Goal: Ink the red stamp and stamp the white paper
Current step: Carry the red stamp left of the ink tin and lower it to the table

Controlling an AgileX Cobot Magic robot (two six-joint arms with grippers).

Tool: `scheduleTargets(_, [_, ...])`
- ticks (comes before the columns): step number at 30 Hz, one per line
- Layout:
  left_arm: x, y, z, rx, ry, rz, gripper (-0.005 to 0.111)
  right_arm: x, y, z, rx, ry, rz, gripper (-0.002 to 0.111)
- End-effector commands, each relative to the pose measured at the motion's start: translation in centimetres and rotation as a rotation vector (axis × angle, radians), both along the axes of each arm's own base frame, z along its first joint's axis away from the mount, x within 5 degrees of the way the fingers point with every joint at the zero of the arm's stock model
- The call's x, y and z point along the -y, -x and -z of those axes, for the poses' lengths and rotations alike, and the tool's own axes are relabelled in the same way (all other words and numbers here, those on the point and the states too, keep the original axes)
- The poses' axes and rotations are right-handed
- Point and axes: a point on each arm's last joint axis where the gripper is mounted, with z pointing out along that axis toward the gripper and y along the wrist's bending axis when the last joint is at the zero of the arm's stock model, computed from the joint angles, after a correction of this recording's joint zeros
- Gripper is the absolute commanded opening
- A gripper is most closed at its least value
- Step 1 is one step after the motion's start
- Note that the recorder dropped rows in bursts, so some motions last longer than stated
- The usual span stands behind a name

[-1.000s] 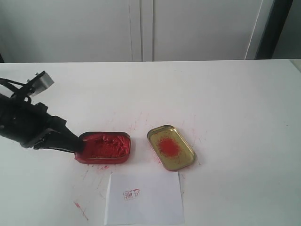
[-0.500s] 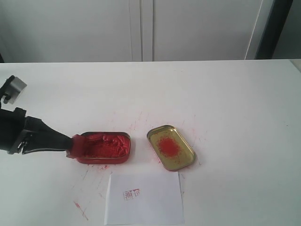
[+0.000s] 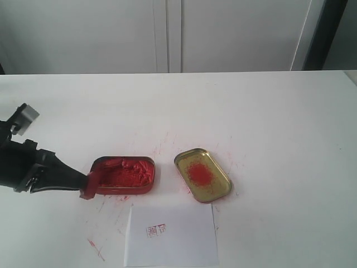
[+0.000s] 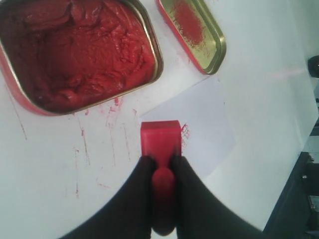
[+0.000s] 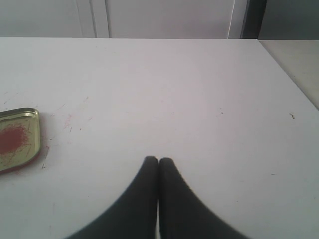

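Observation:
My left gripper (image 4: 160, 162) is shut on the knob of the red stamp (image 4: 160, 138), whose square block sticks out past the fingertips. In the exterior view the red stamp (image 3: 88, 185) hangs just off the left end of the red ink tin (image 3: 125, 174), with the left gripper (image 3: 81, 183) reaching in from the left. The white paper (image 3: 172, 237) lies at the table's front and bears a small red mark (image 3: 156, 229). In the left wrist view the white paper (image 4: 207, 124) shows just beyond the stamp. My right gripper (image 5: 158, 161) is shut on nothing over bare table.
The open red ink tin (image 4: 75, 50) is full of red paste. The gold lid (image 3: 202, 175) with a red smear lies to its right, also seen in the right wrist view as the gold lid (image 5: 17, 139). Red smudges mark the tabletop (image 3: 95, 248) around the tin.
The left gripper has moved the stamp slightly leftward by the tin's left end and lowered it a little. The right gripper shows no earlier view.

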Motion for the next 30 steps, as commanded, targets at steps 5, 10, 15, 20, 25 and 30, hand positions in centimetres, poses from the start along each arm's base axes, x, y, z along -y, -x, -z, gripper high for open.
scheduleTargets(5, [-0.5, 0.0, 1.2, -0.009, -0.071, 0.016, 0.0, 0.0, 0.0, 0.1, 0.012, -0.001, 0.0, 0.0])
scheduleTargets(10, [-0.7, -0.1, 1.4, 0.008, -0.118, 0.014, 0.0, 0.0, 0.0, 0.1, 0.012, -0.001, 0.0, 0.0])
scheduleTargets(15, [-0.9, -0.2, 1.6, 0.014, -0.138, 0.001, 0.0, 0.0, 0.0, 0.1, 0.012, -0.001, 0.0, 0.0])
scheduleTargets(20, [-1.0, -0.3, 2.8, -0.035, -0.149, 0.009, 0.0, 0.0, 0.0, 0.1, 0.012, -0.001, 0.0, 0.0])
scheduleTargets(25, [-0.8, -0.5, 3.1, -0.058, -0.11, -0.008, 0.0, 0.0, 0.0, 0.1, 0.012, -0.001, 0.0, 0.0])
scheduleTargets(30, [-0.8, -0.4, 3.3, -0.066, -0.12, 0.004, 0.0, 0.0, 0.0, 0.1, 0.012, -0.001, 0.0, 0.0])
